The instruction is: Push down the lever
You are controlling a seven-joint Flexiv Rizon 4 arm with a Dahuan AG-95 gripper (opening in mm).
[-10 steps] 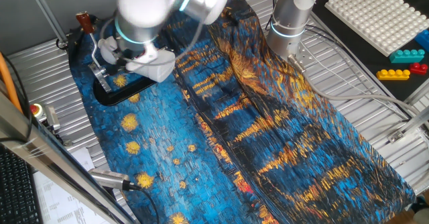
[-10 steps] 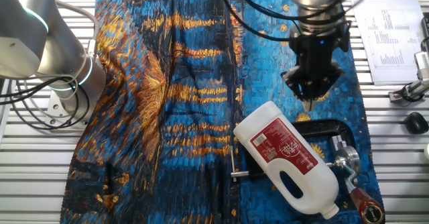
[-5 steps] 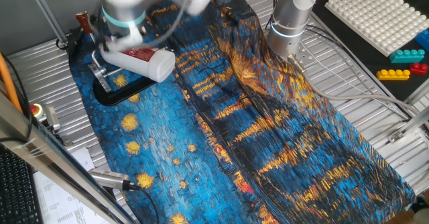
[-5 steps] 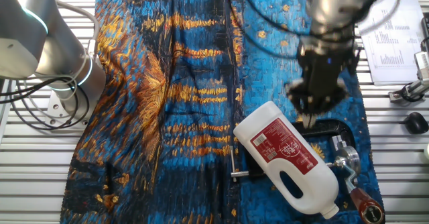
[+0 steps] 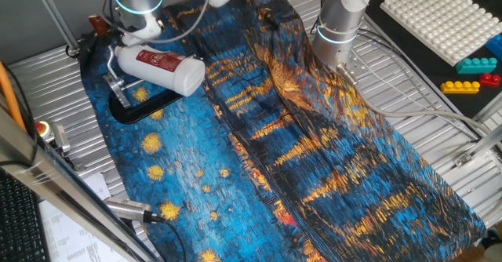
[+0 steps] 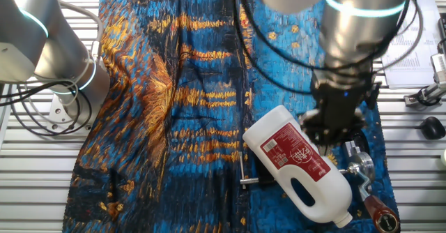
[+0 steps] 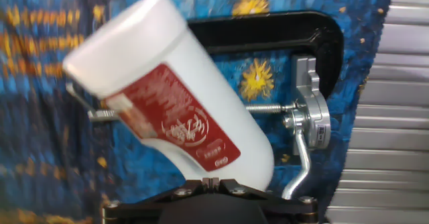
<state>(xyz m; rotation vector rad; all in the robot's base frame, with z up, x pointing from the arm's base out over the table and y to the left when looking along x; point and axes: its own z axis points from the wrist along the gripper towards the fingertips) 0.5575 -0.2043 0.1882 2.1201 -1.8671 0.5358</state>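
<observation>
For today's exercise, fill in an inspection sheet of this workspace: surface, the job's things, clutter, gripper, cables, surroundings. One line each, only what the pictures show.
Surface: slatted metal table draped with a blue and orange painted cloth.
Job's things: lever, silver with a red-brown tip, on the black clamp; not yet pressed.
Clutter: white bottle with red label lying across the clamp.
Gripper: gripper above the clamp beside the bottle; jaws closed.
Cables: black cables trailing along the arm.
Surroundings: second arm's base, white pegboard, toy bricks, printed sheet.
</observation>
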